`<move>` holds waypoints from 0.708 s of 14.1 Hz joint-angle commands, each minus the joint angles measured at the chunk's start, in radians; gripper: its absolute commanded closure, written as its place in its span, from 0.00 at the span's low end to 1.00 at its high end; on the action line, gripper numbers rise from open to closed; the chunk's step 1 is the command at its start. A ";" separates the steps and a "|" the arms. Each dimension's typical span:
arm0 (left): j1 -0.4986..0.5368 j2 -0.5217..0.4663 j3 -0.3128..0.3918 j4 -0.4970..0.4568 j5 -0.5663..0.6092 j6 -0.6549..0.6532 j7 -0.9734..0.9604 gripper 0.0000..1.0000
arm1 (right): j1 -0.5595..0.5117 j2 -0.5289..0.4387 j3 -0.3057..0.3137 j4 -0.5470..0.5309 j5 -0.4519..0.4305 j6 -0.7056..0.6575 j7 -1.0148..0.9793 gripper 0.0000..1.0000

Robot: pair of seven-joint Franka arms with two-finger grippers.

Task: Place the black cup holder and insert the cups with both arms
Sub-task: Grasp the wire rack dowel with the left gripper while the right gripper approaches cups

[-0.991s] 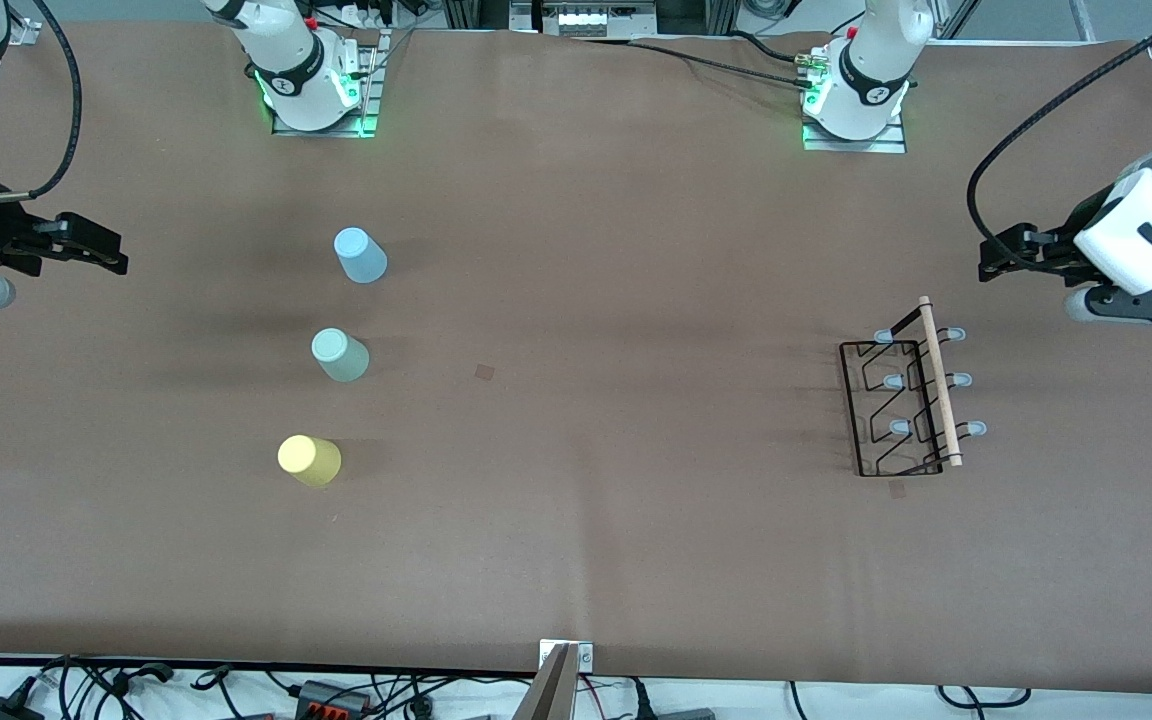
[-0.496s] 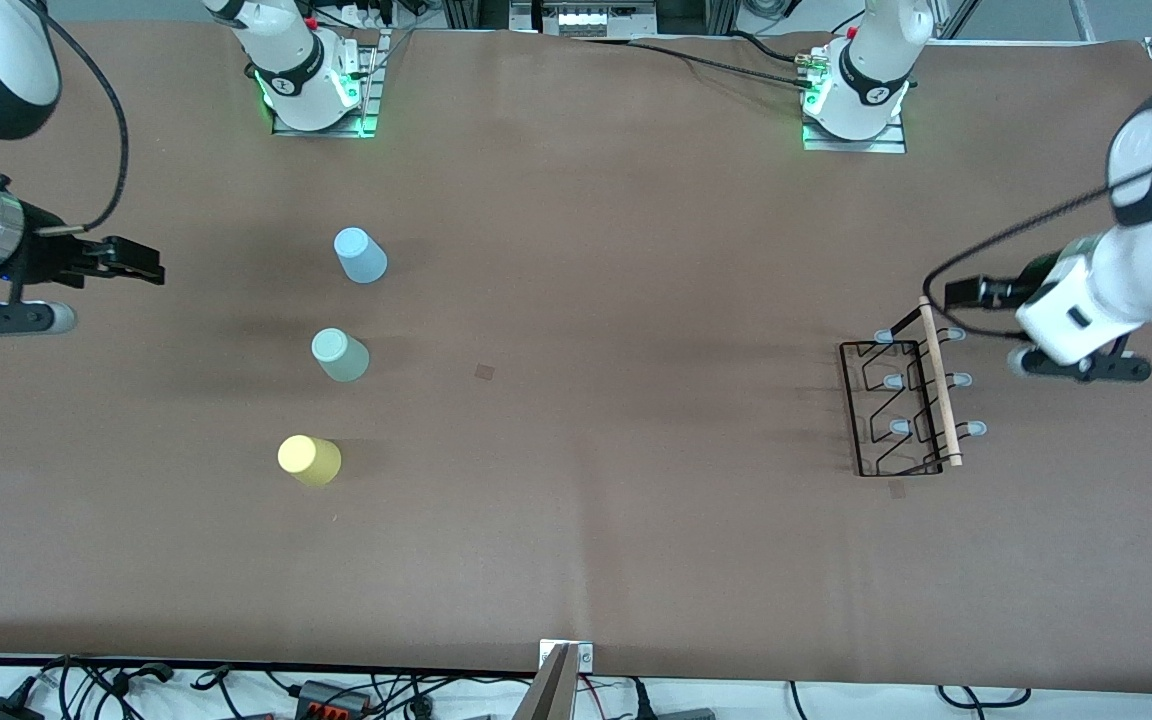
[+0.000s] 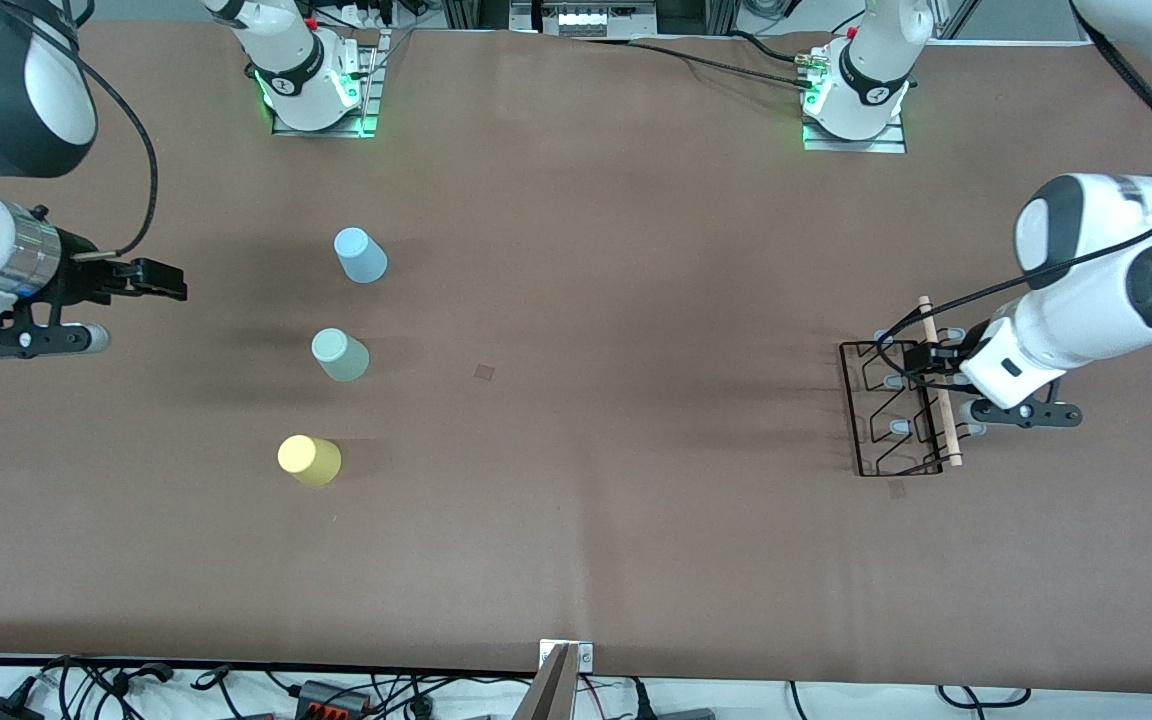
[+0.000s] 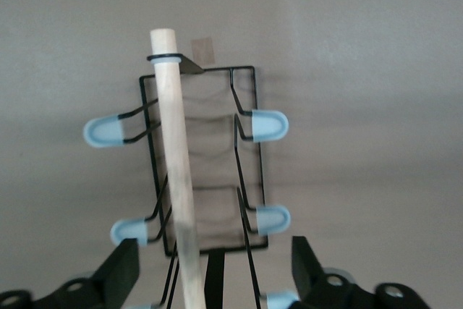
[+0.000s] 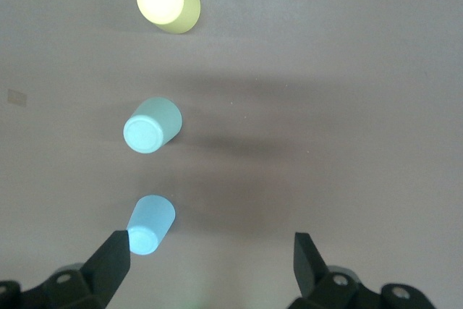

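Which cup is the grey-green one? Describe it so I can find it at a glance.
Look toward the right arm's end of the table, where three upside-down cups stand in a row. The grey-green cup is the middle one, between the light blue cup farther from the front camera and the yellow cup nearer to it. It is the palest, dullest of the three.

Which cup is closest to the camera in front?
The yellow cup. It sits lowest in the front view, nearer than the grey-green cup and the light blue cup.
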 commanded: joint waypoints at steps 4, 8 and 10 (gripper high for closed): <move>0.008 -0.020 0.012 -0.085 0.014 0.120 0.023 0.37 | -0.012 0.026 0.014 -0.104 0.002 0.121 -0.001 0.00; 0.020 -0.012 0.010 -0.085 0.019 0.120 0.023 0.71 | -0.011 0.030 0.060 -0.212 0.003 0.292 0.083 0.00; 0.020 -0.012 0.010 -0.085 0.019 0.116 0.023 0.86 | -0.009 0.031 0.107 -0.294 0.002 0.447 0.161 0.00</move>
